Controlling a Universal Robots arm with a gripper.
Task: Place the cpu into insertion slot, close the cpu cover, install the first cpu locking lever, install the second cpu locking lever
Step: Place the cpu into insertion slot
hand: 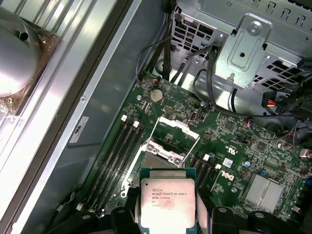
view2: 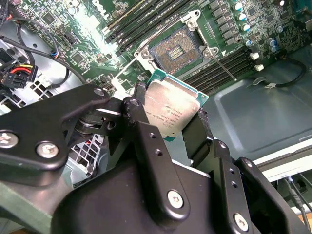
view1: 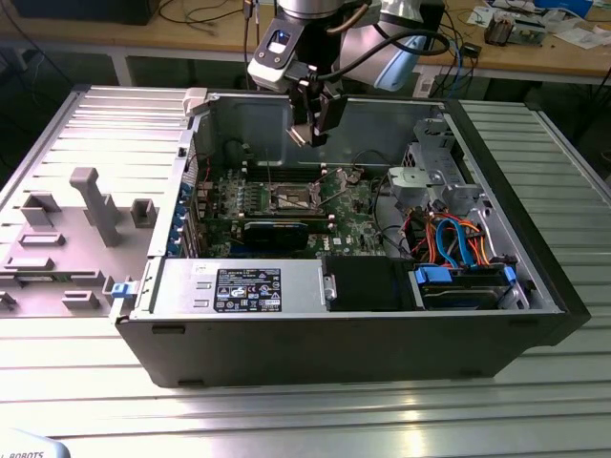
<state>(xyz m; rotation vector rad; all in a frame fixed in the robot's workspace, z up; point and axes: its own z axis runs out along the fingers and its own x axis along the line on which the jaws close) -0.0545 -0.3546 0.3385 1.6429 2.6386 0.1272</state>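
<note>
My gripper [view1: 310,136] hangs above the open computer case, shut on the cpu [view2: 171,108]. The cpu is a flat square chip with a dull silver top and a green edge, pinched at two opposite sides by the black fingers [view2: 141,114]. Below it lies the insertion slot [view2: 176,48], a dark square socket with a silvery rim and nothing in it. In the exterior view the insertion slot [view1: 291,198] sits mid-board, under and slightly nearer than the gripper. The cpu cover [hand: 178,126], a thin silvery frame, stands swung open beside the slot. In the first wrist view the cpu [hand: 167,195] hides part of the slot.
Long memory slots [hand: 117,156] flank the socket on both sides. A silvery power supply [view1: 248,286] lies along the case's front wall. A drive bay with blue and orange cables [view1: 458,243] fills the exterior view's right. A grey fixture plate [view1: 67,229] lies outside the case on the left.
</note>
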